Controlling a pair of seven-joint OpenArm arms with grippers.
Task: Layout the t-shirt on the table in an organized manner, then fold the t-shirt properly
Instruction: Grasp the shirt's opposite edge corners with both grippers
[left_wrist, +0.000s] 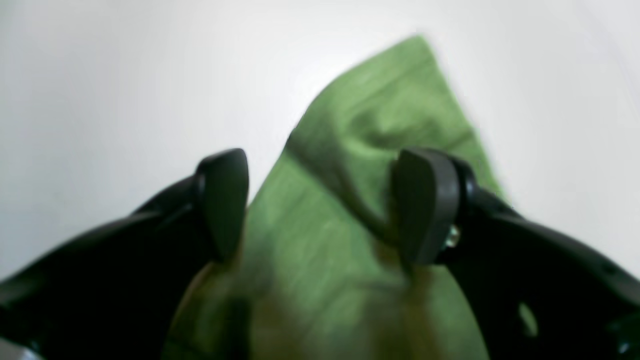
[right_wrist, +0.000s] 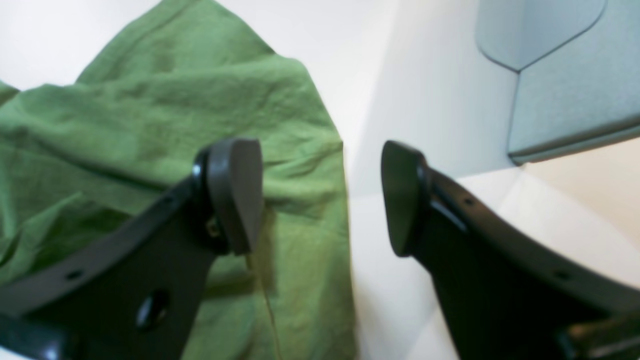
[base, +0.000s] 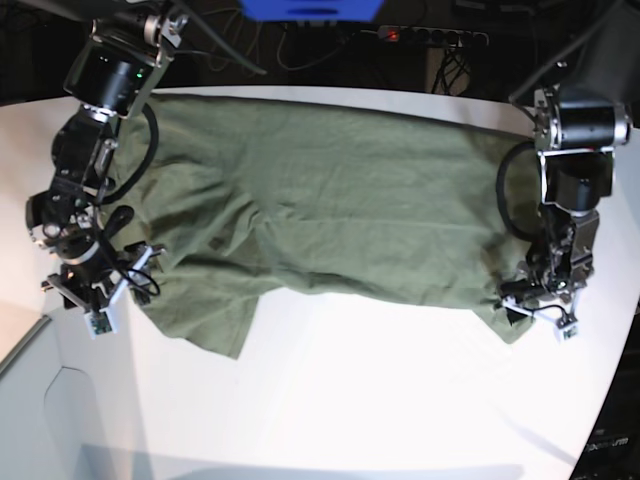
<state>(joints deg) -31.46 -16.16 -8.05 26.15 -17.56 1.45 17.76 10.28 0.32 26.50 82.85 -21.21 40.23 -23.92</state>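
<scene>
Base view: looks down on me from above and in front, far enough to take in the whole bench (base: 330, 390), both my arms and the full spread of the t-shirt (base: 320, 200).
Left wrist view: rides just behind my left gripper (left_wrist: 320, 205), facing along its jaws, very close to the cloth, blurred.
Right wrist view: rides behind my right gripper (right_wrist: 322, 195), close over the shirt's edge and bare bench.
Shared: all three show the green shirt on the white bench; base view shows both wrist spots.
</scene>
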